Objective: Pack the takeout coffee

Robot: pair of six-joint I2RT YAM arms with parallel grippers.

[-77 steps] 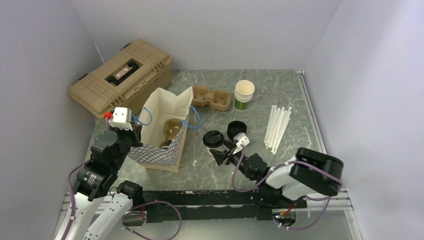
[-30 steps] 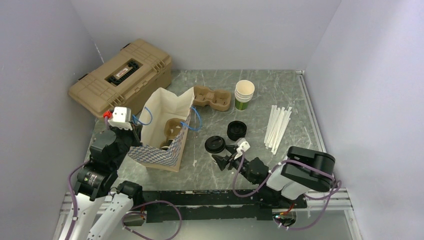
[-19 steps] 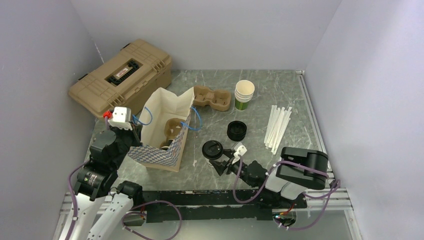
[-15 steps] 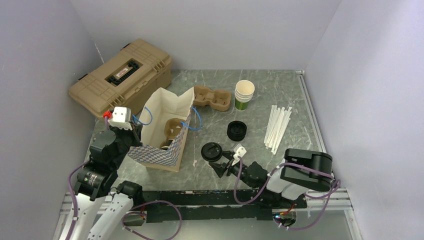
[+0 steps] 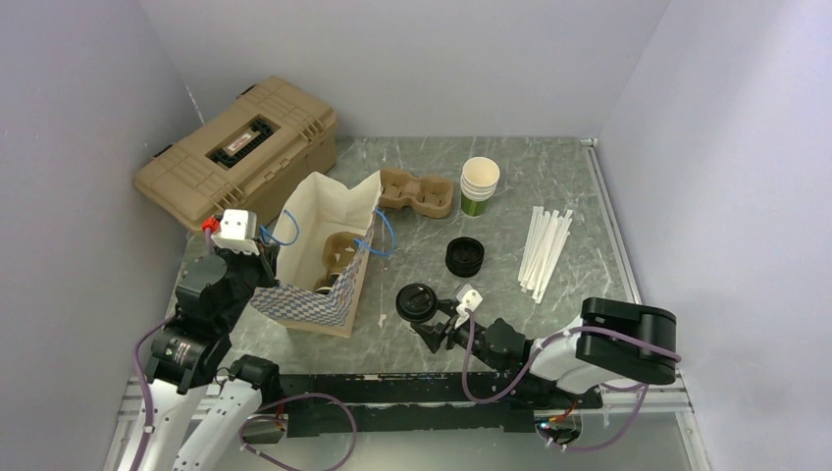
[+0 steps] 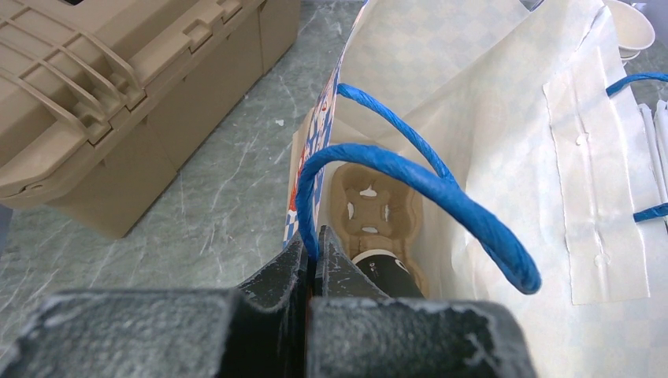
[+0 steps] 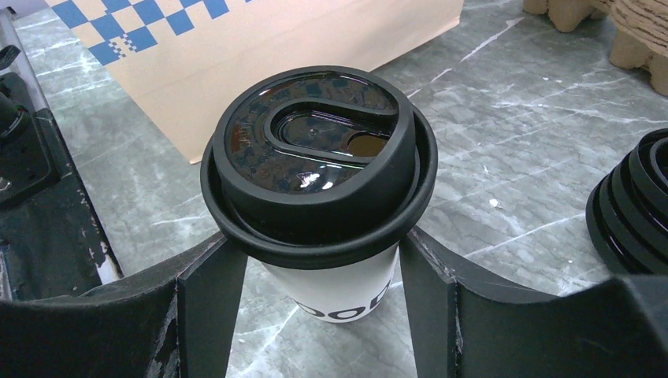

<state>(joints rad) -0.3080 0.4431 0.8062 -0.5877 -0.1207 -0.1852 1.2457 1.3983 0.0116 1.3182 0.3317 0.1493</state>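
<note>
**Right claw** (image 7: 319, 293): jaws partly spread, clamped on either side of small pale paper cup with round black plastic lid (image 7: 319, 157). The cup stands upright between the fingers, gripped just under the lid rim.

**Stack of bare black plastic lids** (image 7: 634, 209): right of that claw, apart.

**Left claw** (image 6: 313, 250): fully closed, pinching blue twisted-paper handle (image 6: 410, 177) of white paper bag with blue-checked outside (image 6: 488, 94).

**Bag contents**, ahead of the left claw: brown moulded-pulp cup carrier (image 6: 369, 206), with one black-lidded cup (image 6: 384, 272) in its nearest pocket.

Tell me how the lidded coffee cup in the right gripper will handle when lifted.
The takeout coffee has paper walls, so a hard squeeze would probably dent it. Its lid rim overhangs the right gripper's fingers, which likely stops it slipping down. Wider at the top than the base, it may tip if nudged.
</note>
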